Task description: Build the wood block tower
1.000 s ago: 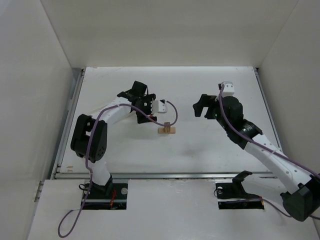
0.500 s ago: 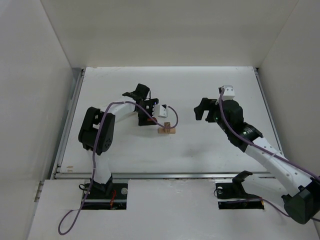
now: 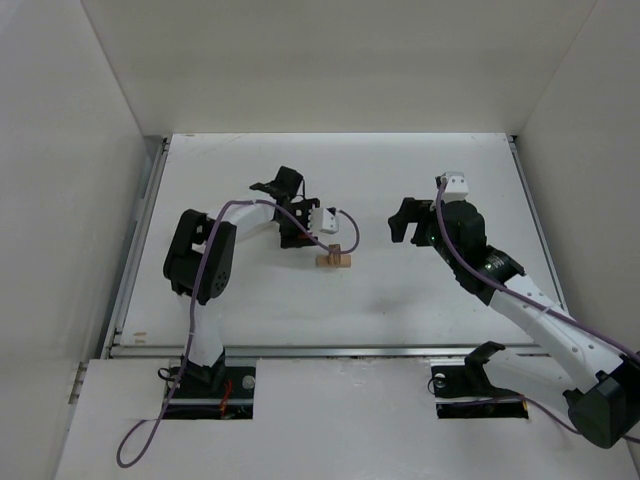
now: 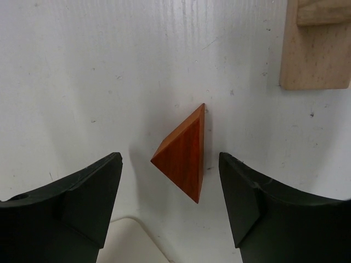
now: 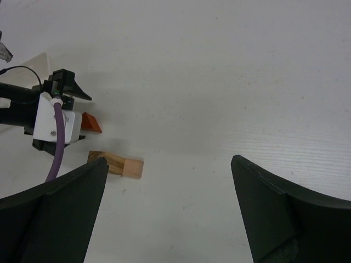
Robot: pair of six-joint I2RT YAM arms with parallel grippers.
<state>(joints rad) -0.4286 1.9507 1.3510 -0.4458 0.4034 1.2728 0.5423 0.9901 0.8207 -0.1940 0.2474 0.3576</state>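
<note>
A reddish-brown triangular piece [image 4: 184, 153] lies on the white table between the fingers of my left gripper [image 4: 170, 164], with a gap on each side. The jaws are open and touch nothing. Two pale tan bars [image 4: 315, 55] lie stacked crosswise just beyond it, to the right; in the top view they sit at mid-table [image 3: 334, 260], right of the left gripper [image 3: 296, 228], which hides the triangular piece there. My right gripper [image 3: 408, 218] hovers open and empty farther right. Its wrist view shows the bars [image 5: 123, 166] and the triangular piece [image 5: 91, 123].
White walls enclose the table on three sides. A raised rail [image 3: 140, 240] runs along the left edge. The left arm's purple cable [image 3: 345, 232] loops above the tan bars. Bare tabletop [image 3: 400, 300] lies between the bars and the right arm.
The left arm's elbow has swung right, and its gripper has settled around the triangular piece with the jaws a little narrower. The right gripper shifted slightly and stayed wide open.
</note>
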